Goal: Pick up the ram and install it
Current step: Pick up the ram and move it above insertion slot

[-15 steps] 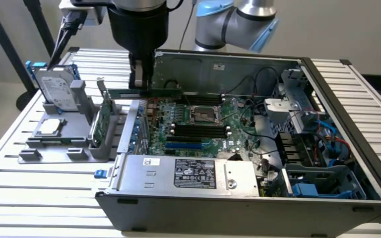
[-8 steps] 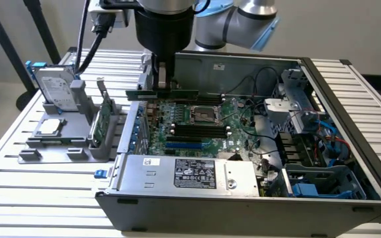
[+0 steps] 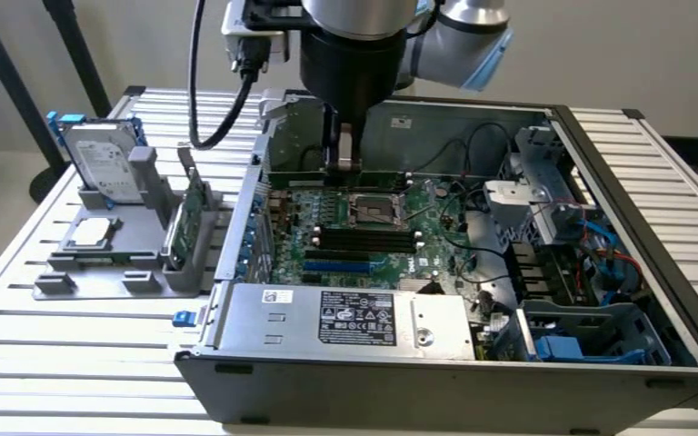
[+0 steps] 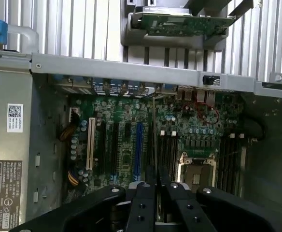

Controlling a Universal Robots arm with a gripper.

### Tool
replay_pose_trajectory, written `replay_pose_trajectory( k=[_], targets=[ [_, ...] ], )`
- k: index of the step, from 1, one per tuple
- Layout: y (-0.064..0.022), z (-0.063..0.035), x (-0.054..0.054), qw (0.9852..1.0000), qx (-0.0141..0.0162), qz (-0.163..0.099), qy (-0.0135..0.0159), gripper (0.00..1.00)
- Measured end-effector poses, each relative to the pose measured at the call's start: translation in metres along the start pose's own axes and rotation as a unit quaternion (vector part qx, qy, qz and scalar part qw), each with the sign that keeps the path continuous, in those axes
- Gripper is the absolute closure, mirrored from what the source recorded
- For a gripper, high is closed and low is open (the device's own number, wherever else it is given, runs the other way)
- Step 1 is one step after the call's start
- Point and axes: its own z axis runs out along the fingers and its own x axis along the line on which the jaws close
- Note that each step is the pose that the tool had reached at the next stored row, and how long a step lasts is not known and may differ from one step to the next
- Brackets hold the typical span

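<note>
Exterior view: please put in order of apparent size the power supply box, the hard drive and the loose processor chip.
Largest: power supply box, though it is also nearest the camera.
Then: hard drive.
Smallest: processor chip.

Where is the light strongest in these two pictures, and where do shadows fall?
Exterior view: the slatted table is brightly lit, the near wall of the case in shade. Wrist view: that table glares pale, the gripper looms dark in front.
</note>
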Motion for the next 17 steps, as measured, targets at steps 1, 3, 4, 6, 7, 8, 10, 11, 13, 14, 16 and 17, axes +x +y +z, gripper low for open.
replay_pose_trajectory(
  k=[1, 3, 4, 6, 7, 8, 10, 11, 13, 14, 16, 17],
  targets=[
    [-0.0043, 0.0008, -0.001, 1.0000, -0.0001, 0.000, 0.0007, 0.86],
    [-0.0118, 0.0024, -0.005, 1.0000, -0.0001, 0.000, 0.0017, 0.86],
    [-0.0146, 0.0032, -0.008, 1.0000, -0.0001, 0.000, 0.0020, 0.86],
    [-0.0188, 0.0052, -0.015, 1.0000, -0.0001, 0.000, 0.0027, 0.86],
    [-0.0205, 0.0062, -0.018, 1.0000, -0.0001, 0.000, 0.0030, 0.86],
    [-0.0222, 0.0073, -0.022, 1.0000, -0.0001, 0.000, 0.0033, 0.86],
    [-0.0253, 0.0094, -0.029, 1.0000, -0.0002, 0.000, 0.0040, 0.86],
    [-0.0270, 0.0104, -0.032, 1.0000, -0.0002, 0.000, 0.0044, 0.86],
    [-0.0301, 0.0126, -0.040, 1.0000, -0.0002, 0.000, 0.0053, 0.86],
    [-0.0317, 0.0136, -0.043, 1.0000, -0.0003, 0.000, 0.0058, 0.86],
    [-0.0351, 0.0160, -0.050, 1.0000, -0.0003, 0.000, 0.0069, 0.86],
    [-0.0367, 0.0172, -0.053, 1.0000, -0.0003, 0.000, 0.0079, 0.86]
  ],
)
